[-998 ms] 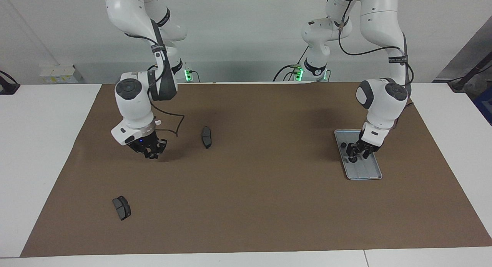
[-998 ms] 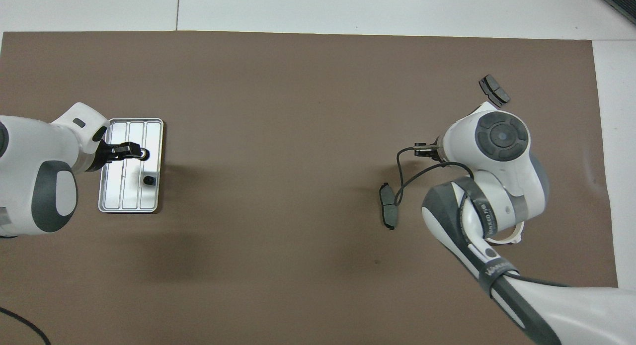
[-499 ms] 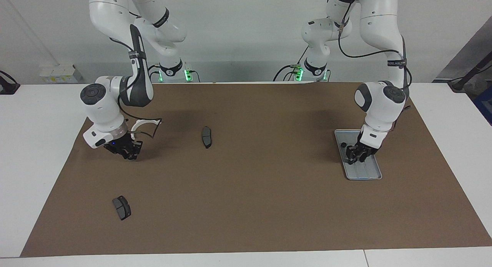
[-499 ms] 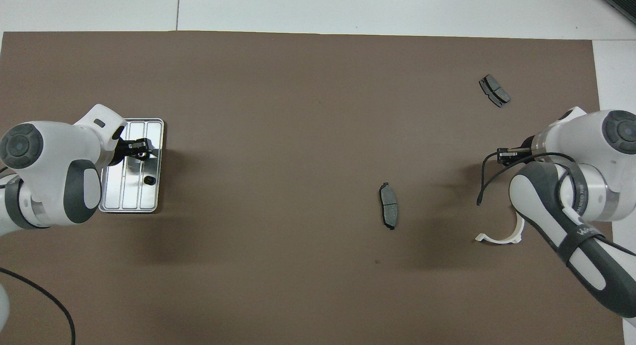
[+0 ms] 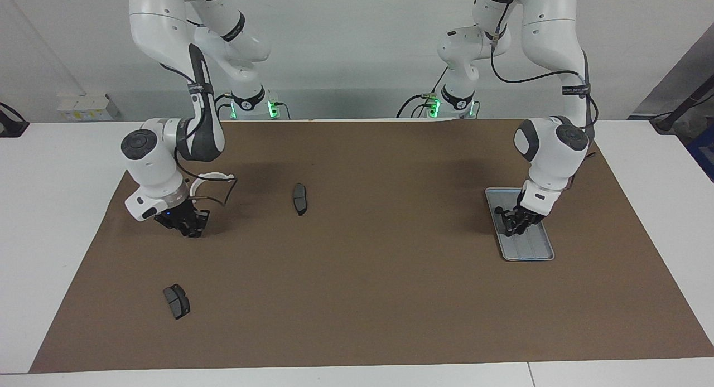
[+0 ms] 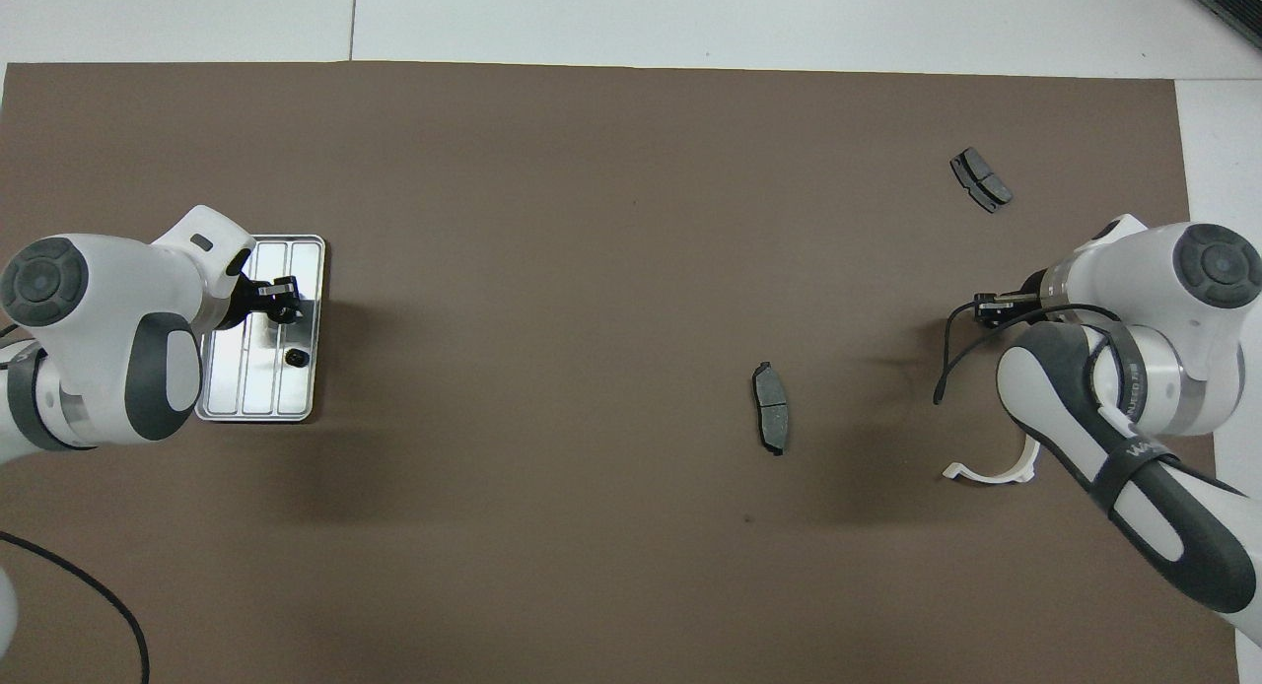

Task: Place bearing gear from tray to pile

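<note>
**Closing on a gear in the tray: hazards of the pick**

Lying in the tray toward the left arm's end of the table are two small black gears. One gear sits free at the tray's end nearer the robots. The other gear is under the left gripper, which is down in the tray with its fingers narrowed about it; whether they have a firm hold cannot be told. A small round part is likely to squirt sideways from a pinch set off-centre, or to drop on the lift. The light tray could also shift if a fingertip drags on its ridges.

The pile lies toward the right arm's end: a bracket, a pad beside it and a second pad farthest from the robots. The right gripper hangs low over the mat near the bracket; how far its jaws are open cannot be told, and nothing is seen in them. It occupies the drop zone, so the arms could meet there.
</note>
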